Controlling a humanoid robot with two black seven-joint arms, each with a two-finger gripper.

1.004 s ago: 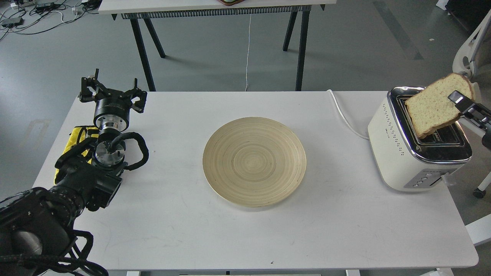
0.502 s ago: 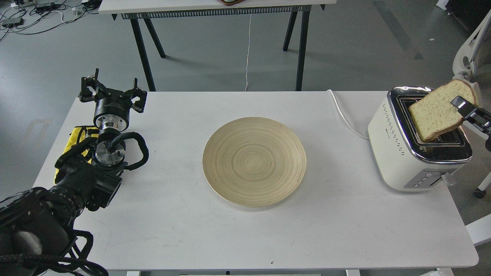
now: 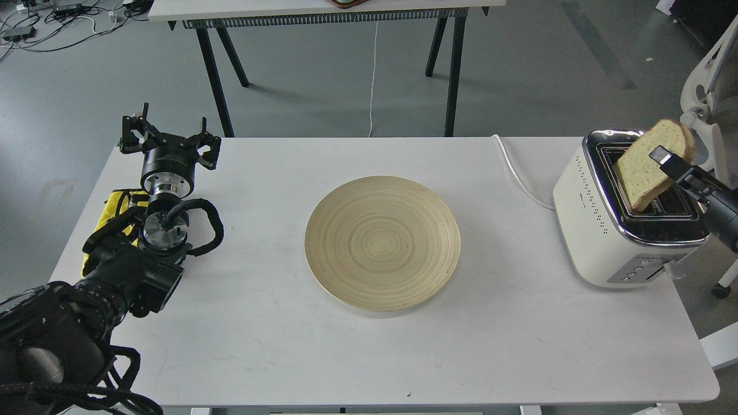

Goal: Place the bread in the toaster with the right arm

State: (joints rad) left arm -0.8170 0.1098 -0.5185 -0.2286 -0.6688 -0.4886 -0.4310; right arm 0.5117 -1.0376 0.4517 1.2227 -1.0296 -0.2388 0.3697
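Note:
The slice of bread (image 3: 644,167) is tilted over the cream-white toaster (image 3: 611,225) at the table's right end. Its lower corner dips into the toaster's left slot. My right gripper (image 3: 671,158) comes in from the right edge and is shut on the bread's upper right edge. My left gripper (image 3: 167,137) stands open and empty at the table's far left corner, far from the toaster.
A round wooden plate (image 3: 382,242) lies in the middle of the white table (image 3: 369,357). A white cable (image 3: 519,176) runs from the toaster towards the back edge. A yellow item (image 3: 112,204) lies beside the left arm. A white chair (image 3: 709,98) stands beyond the toaster.
My right gripper has turned the bread more upright and lowered it, so its lower corner now sits in the toaster's slot. The left arm has not moved.

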